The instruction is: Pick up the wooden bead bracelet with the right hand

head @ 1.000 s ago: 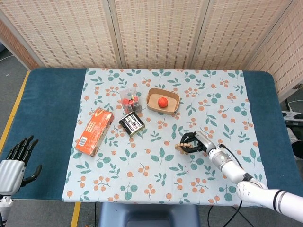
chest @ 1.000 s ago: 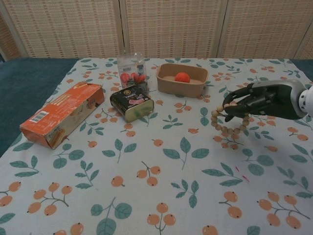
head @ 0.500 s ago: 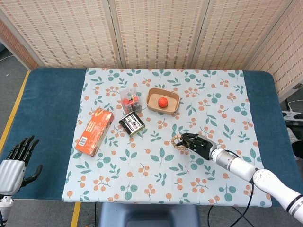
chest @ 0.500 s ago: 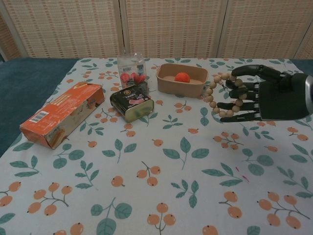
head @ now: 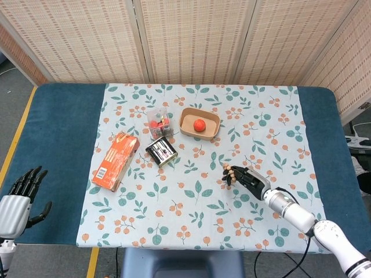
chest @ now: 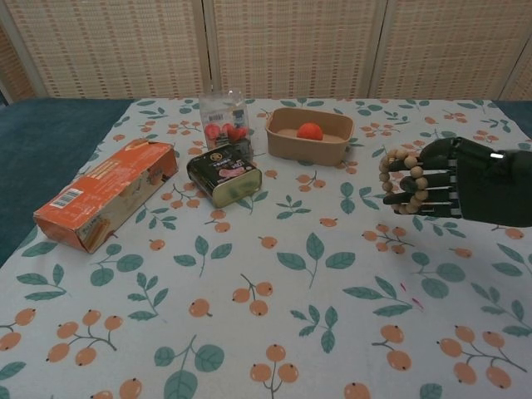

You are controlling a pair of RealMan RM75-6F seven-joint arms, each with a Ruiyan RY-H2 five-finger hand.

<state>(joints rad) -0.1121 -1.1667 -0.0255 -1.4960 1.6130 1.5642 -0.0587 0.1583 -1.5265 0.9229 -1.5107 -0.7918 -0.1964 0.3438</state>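
Observation:
The wooden bead bracelet hangs looped over the dark fingers of my right hand, lifted clear of the floral cloth at the right of the chest view. From the head view the same right hand holds the bracelet above the cloth, right of centre and nearer the front edge. My left hand hangs with its fingers spread off the table's front left corner, holding nothing.
An orange carton, a dark tin, a clear pack of red items and a tan tray with an orange ball stand on the cloth left of and behind the right hand.
My right hand lifted the bracelet off the cloth and turned. The left hand stayed still.

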